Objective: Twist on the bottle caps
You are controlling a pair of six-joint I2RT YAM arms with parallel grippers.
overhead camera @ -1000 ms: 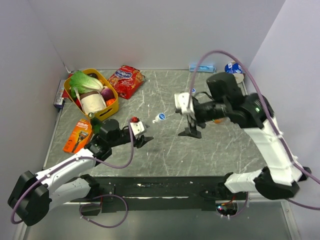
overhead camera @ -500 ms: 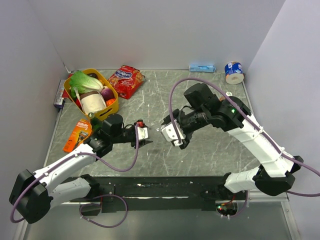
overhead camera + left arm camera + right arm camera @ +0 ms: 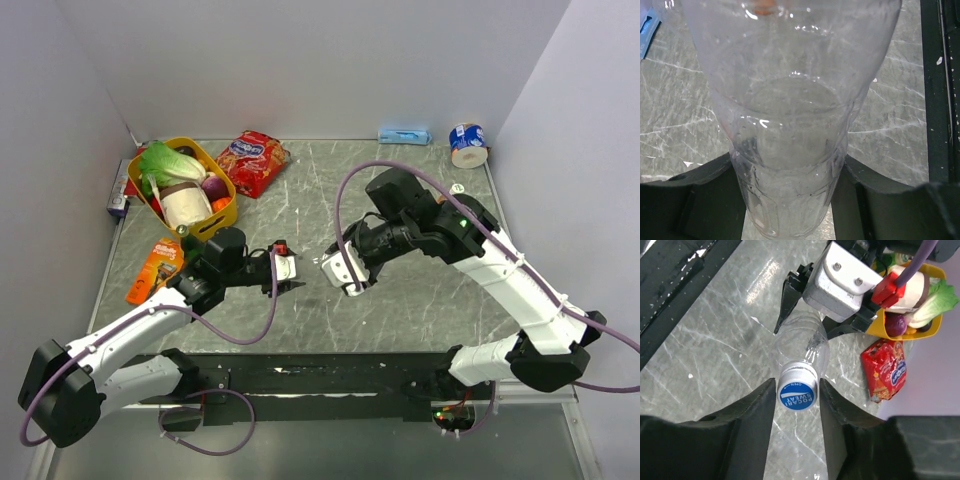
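A colourless see-through bottle (image 3: 790,100) lies level above the table, and my left gripper (image 3: 789,162) is shut on its lower body. Its mouth points at my right arm and carries a blue bottle cap (image 3: 797,392) with a white mark. My right gripper (image 3: 798,390) faces the cap end-on, its two black fingers (image 3: 757,415) closed against the cap's sides. In the top view both grippers meet at mid-table, left gripper (image 3: 296,276) and right gripper (image 3: 328,264). A whitish bottle cap (image 3: 457,188) lies on the table at the right.
A yellow basket (image 3: 226,214) of groceries stands at the back left, with a red snack bag (image 3: 255,160) beside it. An orange pack (image 3: 157,268) lies near the left arm. A blue-and-white tape roll (image 3: 467,143) and a blue packet (image 3: 404,135) sit along the back wall.
My right arm shifted slightly left at the capped end of the bottle, and its jaws closed in on the cap. The left arm shifted the bottle slightly.
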